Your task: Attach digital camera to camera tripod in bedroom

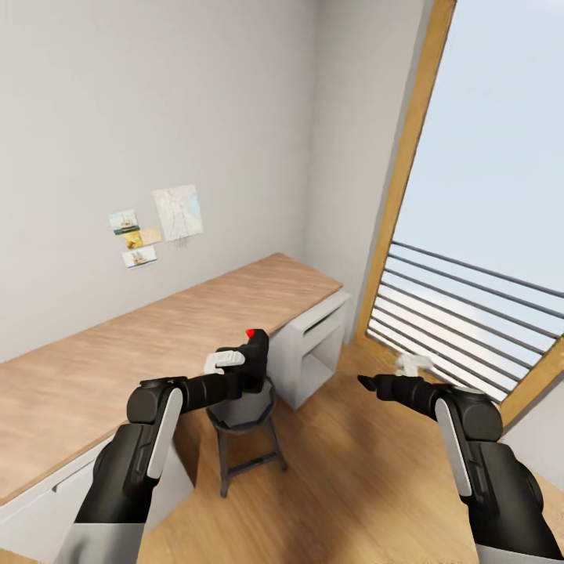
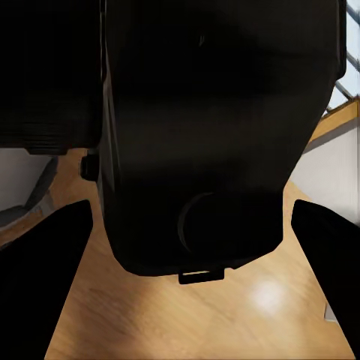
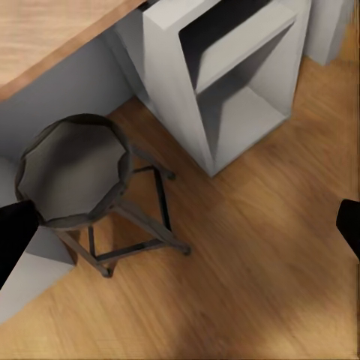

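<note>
The digital camera (image 1: pixel 254 356), black with a red button on top, hangs above the stool beside the desk's front edge, with my left gripper (image 1: pixel 249 368) shut on it. In the left wrist view its dark body (image 2: pixel 202 135) fills the space between the two fingers (image 2: pixel 45 262). My right gripper (image 1: pixel 368 382) hovers over the wood floor to the right, open and holding nothing; its fingertips (image 3: pixel 13 232) sit far apart at the edges of the right wrist view. The camera tripod is out of view.
A long wooden desk (image 1: pixel 157 337) runs along the wall at left, with a white open shelf unit (image 1: pixel 317 345) under its far end. A dark round stool (image 1: pixel 247 423) stands below the camera. A slanted window with a railing (image 1: pixel 470 313) is at right.
</note>
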